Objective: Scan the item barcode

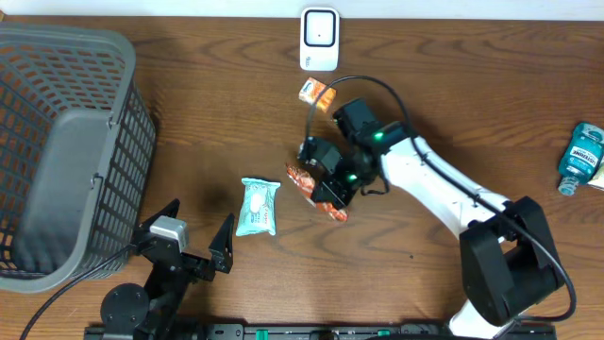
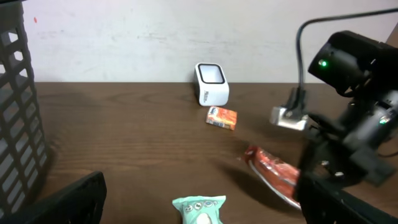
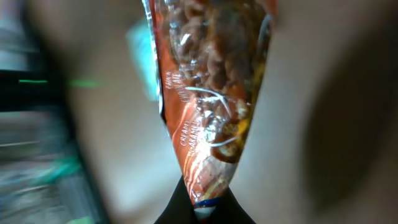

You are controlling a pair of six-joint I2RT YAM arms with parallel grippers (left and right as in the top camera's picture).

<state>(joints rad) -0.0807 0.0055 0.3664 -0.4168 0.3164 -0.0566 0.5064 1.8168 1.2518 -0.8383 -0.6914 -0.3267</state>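
Grey plastic mesh basket [image 1: 113, 57]: stands at the table's left edge, well apart from the work; it has no part in this step.
Left gripper [image 1: 198, 225]: jaws spread wide and holding nothing, raised at the near edge. It does best to stay parked there.
Teal and white soft pouch [image 1: 257, 207]: lies flat just left of the held item, not touching it; the lift should go up and away from it.
Red-orange foil snack packet [image 1: 302, 178]: mid-table, pinched at its flat end seam. Its barcode is not visible in any view.
Right gripper [image 1: 326, 184]: fingers pressed together on the snack packet's seam. The hold looks thin, so a slow, level carry suits it, or the packet may swing or slip.
Small orange carton [image 1: 316, 93]: sits between the packet and the scanner; the packet should pass above or beside it.
White barcode scanner [image 1: 319, 40]: stands at the far edge. The wrist probably needs to roll until the printed code faces its window.
Blue mouthwash bottle [image 1: 579, 157]: lies at the far right, out of the way.
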